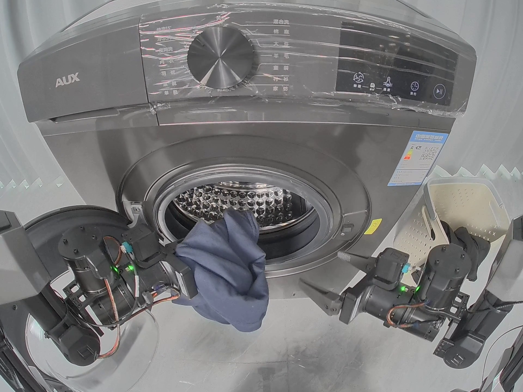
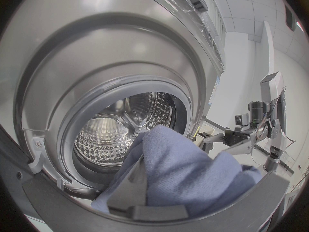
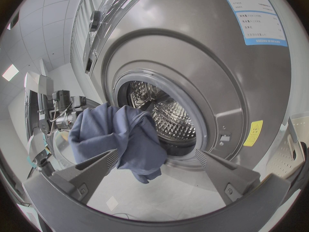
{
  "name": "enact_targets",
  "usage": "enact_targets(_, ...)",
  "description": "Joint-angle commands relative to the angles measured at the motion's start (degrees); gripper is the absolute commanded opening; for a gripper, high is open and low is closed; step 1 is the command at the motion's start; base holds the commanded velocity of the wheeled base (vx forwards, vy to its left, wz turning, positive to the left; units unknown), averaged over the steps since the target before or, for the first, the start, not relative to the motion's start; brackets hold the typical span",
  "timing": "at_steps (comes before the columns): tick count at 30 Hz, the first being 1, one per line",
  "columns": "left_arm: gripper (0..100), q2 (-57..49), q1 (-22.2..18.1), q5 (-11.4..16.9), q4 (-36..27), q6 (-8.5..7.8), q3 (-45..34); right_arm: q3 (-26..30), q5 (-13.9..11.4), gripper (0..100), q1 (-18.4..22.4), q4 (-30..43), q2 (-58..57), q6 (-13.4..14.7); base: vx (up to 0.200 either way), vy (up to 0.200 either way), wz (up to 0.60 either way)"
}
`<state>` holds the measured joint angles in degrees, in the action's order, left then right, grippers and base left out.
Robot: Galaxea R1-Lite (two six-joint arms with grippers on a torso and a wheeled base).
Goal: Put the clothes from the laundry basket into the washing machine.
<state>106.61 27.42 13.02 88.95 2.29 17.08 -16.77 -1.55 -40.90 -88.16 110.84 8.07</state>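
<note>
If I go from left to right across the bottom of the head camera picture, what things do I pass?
washer door, swung open → left gripper → blue cloth it holds → right gripper → laundry basket

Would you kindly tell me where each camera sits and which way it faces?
Head view: robot's head, looking down at the washing machine; left end effector and right end effector show.
Left wrist view: left wrist, facing the drum; its end effector grips the blue garment.
Right wrist view: right wrist, facing the drum past its open end effector.
All share drum and garment.
</note>
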Motion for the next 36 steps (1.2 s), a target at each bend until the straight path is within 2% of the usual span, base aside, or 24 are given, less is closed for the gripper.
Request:
enact_targets(1, 0, 1.7, 3.3, -2.1, 0.0, -0.01, -0.4, 3.9, -0.6, 100, -3.1, 0.0, -0.7, -0.2, 0.0, 0.0, 0.0)
enact_targets(3, 0, 4.8, 4.7, -2.4, 0.1, -0.09, -0.5, 7.4, -1.0, 100, -6.1, 0.0, -1.9, -0.2, 0.0, 0.0, 0.0)
enact_targets(5, 0, 5.9, 4.7, -2.4, 0.0, -0.09, -0.5, 7.6, -1.1, 100, -7.4, 0.0, -1.9, -0.1, 0.0, 0.0, 0.0)
enact_targets(10, 0, 8.9, 3.9, -2.2, 0.0, 0.87, 4.1, 7.4, -1.1, 100, -7.5, 0.0, -2.0, -0.1, 0.0, 0.0, 0.0)
enact_targets(14, 0, 12.4, 3.5, -1.9, 0.0, 0.78, 7.2, 7.3, -1.1, 100, -7.5, 0.0, -1.9, -0.1, 0.0, 0.0, 0.0)
enact_targets(18, 0, 17.3, 3.4, -2.4, 0.0, 1.31, 13.9, 7.3, -1.1, 100, -7.6, 0.0, -1.9, -0.1, 0.0, 0.0, 0.0)
enact_targets(22, 0, 21.0, 2.4, -3.3, 0.0, 3.6, 21.8, 7.3, -1.1, 100, -7.5, 0.0, -2.2, -0.1, 0.0, 0.0, 0.0)
enact_targets(23, 0, 21.9, 2.3, -3.7, -0.1, 4.92, 24.4, 7.2, -1.1, 100, -7.5, 0.0, -2.2, -0.1, 0.0, 0.0, 0.0)
enact_targets(24, 0, 22.1, 2.3, -3.8, 0.0, 5.18, 24.9, 7.2, -1.1, 100, -7.5, 0.0, -2.2, -0.1, 0.0, 0.0, 0.0)
enact_targets(25, 0, 22.9, 2.3, -4.2, -0.1, 6.67, 27.6, 7.1, -1.2, 100, -7.5, 0.0, -2.1, -0.2, 0.0, 0.0, 0.0)
enact_targets(26, 0, 23.6, 2.2, -4.8, -0.2, 7.29, 28.9, 7.1, -1.1, 100, -7.4, 0.0, -2.2, -0.2, 0.0, 0.0, 0.0)
enact_targets(36, 0, 31.8, 1.8, -5.6, -0.5, 7.38, 41.0, 6.8, -1.2, 100, -7.4, 0.0, -2.2, -0.1, 0.0, 0.0, 0.0)
